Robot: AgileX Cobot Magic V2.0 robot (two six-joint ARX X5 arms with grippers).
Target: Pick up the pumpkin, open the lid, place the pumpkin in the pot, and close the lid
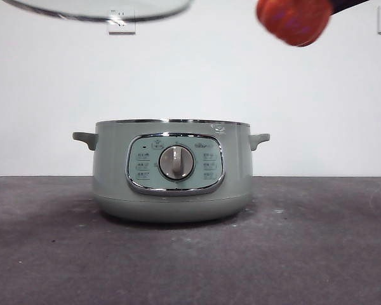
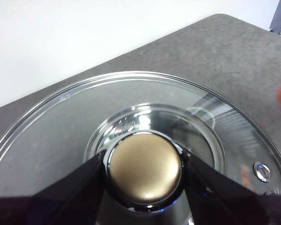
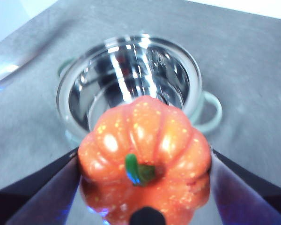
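— Starting with the surface [image 1: 51, 254]: what stood on it?

— Only the pot [image 1: 171, 171], uncovered, its steel bowl bare in the right wrist view, dial facing the front camera.

— And the lid [image 1: 95, 9]?

— It hung high above the pot and off to one side, only its rim showing in the front view. The left gripper [image 2: 145, 169] had its fingers closed tight on either side of the knob [image 2: 146, 168].

— The pumpkin [image 3: 145, 159]?

— Up in the air too, pinched between the right gripper's [image 3: 145, 187] closed fingers, stem towards the wrist camera, the pot's mouth below and ahead of it.

— So which step was that?

— Lid off, pumpkin lifted; placing it was in hand, I'd say. Next the right arm needed to centre over the opening, lower, then release, while the lid kept clear.
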